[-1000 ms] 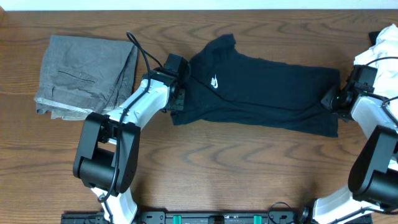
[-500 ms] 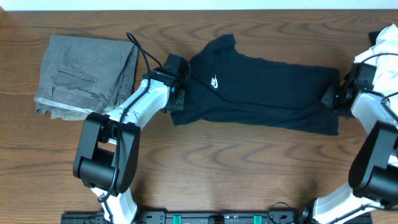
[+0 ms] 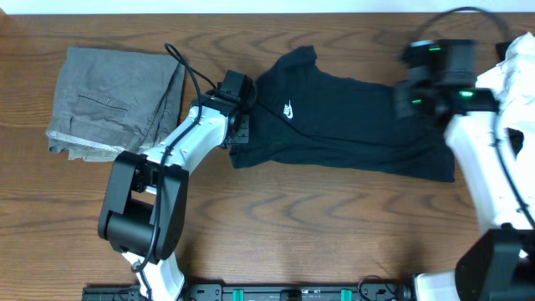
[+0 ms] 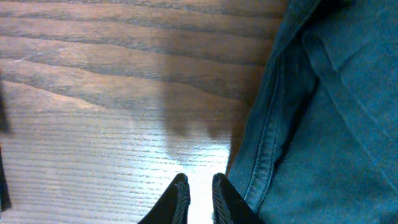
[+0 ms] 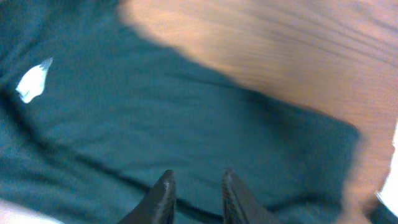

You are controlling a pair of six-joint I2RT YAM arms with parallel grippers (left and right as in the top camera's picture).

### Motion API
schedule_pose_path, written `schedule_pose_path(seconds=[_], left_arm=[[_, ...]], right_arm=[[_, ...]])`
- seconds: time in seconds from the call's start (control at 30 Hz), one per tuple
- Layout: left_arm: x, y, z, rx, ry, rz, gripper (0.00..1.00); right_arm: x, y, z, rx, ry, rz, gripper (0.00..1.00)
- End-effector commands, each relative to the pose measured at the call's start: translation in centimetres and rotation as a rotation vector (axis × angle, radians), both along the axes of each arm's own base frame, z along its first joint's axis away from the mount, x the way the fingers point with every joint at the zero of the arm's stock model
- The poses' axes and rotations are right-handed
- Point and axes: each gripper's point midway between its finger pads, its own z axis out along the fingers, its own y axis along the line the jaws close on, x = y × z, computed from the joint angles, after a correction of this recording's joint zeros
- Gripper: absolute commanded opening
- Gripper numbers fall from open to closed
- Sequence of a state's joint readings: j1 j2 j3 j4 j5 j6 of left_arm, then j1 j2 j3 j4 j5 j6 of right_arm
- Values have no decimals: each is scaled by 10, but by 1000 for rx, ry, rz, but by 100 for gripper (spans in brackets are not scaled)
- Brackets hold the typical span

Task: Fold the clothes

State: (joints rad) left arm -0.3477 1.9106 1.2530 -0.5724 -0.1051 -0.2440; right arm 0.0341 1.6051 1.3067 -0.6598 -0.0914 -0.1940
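progress: trousers (image 3: 113, 100) lie folded left of T-shirt (image 3: 351, 125); T-shirt is spread on table (image 3: 318, 226), apparently partly folded; white garment (image 3: 520, 63) to its right is bunched, pending | left end effector (image 4: 199, 199): nearly closed, empty, at T-shirt's left hem | right end effector (image 5: 196, 193): slightly parted, empty, above T-shirt | change: right arm has lifted off T-shirt's right edge and moved inward; T-shirt and left arm unchanged

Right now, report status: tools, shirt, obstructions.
Left tool nearly shut at hem of black T-shirt. Right tool slightly open, empty, above it. T-shirt laid out lengthwise. Grey trousers folded, well clear.
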Motion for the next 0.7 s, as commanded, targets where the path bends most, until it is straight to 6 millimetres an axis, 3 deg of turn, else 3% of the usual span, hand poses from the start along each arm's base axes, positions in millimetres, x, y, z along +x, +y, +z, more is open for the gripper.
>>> schedule_pose_path(seconds=[0.0, 0.07, 0.1, 0.27, 0.43, 0.57, 0.67], left_arm=[[15, -1, 43, -46, -116, 47, 16], [21, 0, 68, -77, -181, 71, 16], [24, 3, 83, -97, -220, 96, 16], [29, 31, 141, -174, -366, 226, 24], [28, 55, 166, -186, -428, 283, 32], [27, 60, 163, -180, -420, 295, 44], [25, 61, 161, -176, -407, 295, 64]], right_arm=[[-10, 56, -17, -57, 29, 239, 36], [-14, 75, -21, -61, 35, 292, 69], [-16, 83, -22, -61, 37, 310, 76], [-28, 113, -24, -64, 46, 388, 81], [-37, 129, -51, -106, 106, 487, 72], [-44, 139, -85, -155, 172, 588, 45], [-45, 146, -102, -168, 200, 624, 30]])
